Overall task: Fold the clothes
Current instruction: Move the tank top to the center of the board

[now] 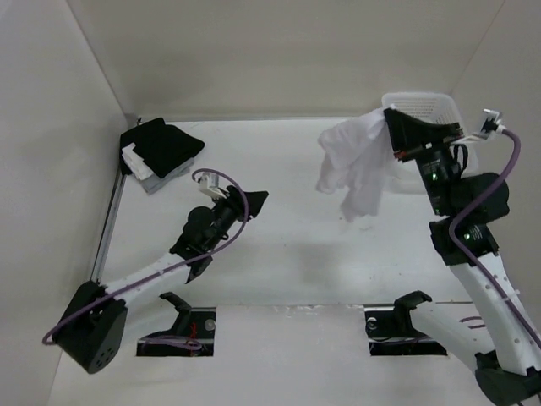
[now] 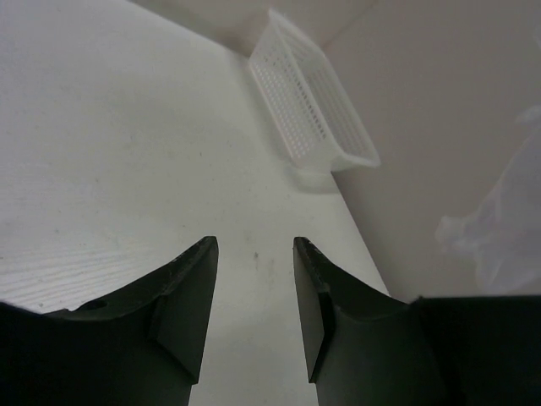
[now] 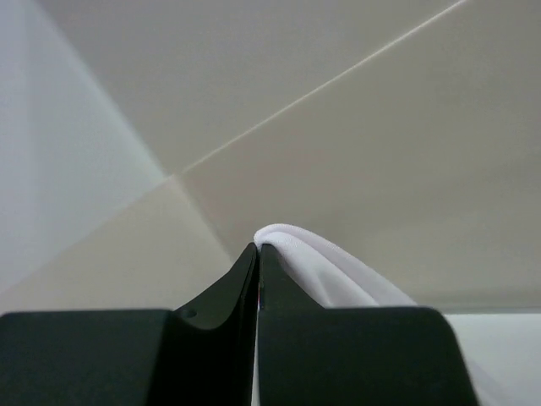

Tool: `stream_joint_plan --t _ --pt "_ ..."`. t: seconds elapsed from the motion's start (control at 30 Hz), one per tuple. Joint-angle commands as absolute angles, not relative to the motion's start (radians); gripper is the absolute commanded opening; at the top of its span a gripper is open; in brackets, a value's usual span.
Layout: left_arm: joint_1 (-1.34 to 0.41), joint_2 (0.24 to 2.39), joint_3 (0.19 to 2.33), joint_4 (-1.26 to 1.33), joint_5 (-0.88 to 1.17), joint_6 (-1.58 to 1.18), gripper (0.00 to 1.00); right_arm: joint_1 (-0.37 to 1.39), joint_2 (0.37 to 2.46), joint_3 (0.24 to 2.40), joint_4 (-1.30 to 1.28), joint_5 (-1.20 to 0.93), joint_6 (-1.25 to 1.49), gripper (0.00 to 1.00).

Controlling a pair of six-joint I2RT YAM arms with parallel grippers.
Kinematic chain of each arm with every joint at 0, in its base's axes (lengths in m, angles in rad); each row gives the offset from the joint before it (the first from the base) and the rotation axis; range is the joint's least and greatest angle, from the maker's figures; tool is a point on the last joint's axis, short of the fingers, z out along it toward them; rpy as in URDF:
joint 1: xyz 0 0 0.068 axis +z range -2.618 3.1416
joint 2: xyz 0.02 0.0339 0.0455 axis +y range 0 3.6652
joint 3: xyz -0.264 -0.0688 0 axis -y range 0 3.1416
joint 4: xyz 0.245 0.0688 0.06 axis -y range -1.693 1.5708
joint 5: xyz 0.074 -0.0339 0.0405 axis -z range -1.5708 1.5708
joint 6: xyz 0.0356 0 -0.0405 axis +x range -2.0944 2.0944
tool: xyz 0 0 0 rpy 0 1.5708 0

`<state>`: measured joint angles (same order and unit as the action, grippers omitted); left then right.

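The right gripper clamps the hanging white garment; the left gripper stands apart

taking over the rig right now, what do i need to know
Right gripper: fingers shut on a fold of the white garment, which hangs bunched up beside the basket.
Left gripper: open, holding nothing, above the table on the left side.
Done: garment lifted.
Left: spread it flat on the table, then make every fold.
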<state>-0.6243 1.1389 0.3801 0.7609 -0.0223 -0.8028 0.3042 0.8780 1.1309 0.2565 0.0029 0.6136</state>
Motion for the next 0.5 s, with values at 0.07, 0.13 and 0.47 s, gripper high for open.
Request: stream_joint_plan --t 0.07,0.13,0.47 --pt "-0.509 0.798 0.298 0.531 -0.089 -0.842 0.4 0.55 0.865 0.831 0.29 0.032 0.721 0.03" --pt "-0.481 0.752 0.284 0.484 -0.086 -0.844 0.4 0.57 0.969 0.754 0.345 0.022 0.768 0.04" --pt "-0.433 0.872 0.258 0.313 -0.091 -0.821 0.4 0.537 1.322 0.764 0.345 0.064 0.723 0.41"
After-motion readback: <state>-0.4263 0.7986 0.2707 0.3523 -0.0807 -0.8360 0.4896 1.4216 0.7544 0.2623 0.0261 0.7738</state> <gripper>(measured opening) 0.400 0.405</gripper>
